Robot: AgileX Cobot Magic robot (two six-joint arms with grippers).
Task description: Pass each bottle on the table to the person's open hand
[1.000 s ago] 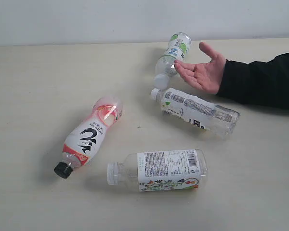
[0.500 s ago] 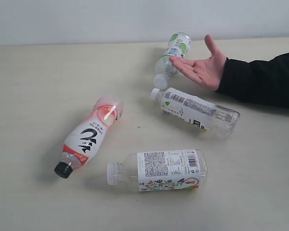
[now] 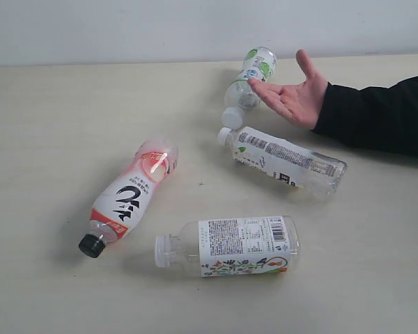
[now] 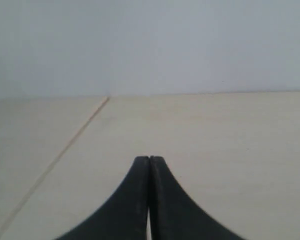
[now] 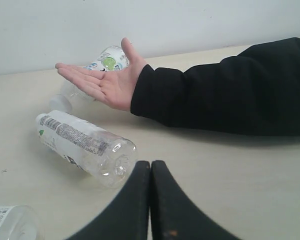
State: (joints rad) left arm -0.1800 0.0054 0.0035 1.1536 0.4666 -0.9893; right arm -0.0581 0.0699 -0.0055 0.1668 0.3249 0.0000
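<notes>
Black curved left hand [image 4: 149, 159], black right hand [image 5: 150, 163]

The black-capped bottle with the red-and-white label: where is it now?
Exterior view: the clear red-and-white-labelled bottle lies on its side left of centre on the pale beige table, apart from the clear floral-labelled bottle to its right.

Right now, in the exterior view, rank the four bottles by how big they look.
1. The floral-label bottle and the red-and-white bottle: about alike, so unranked.
2. The barcode-label bottle: similar length, slimmer.
3. The green-white bottle: smallest, though farthest back and partly behind the person's hand.
</notes>
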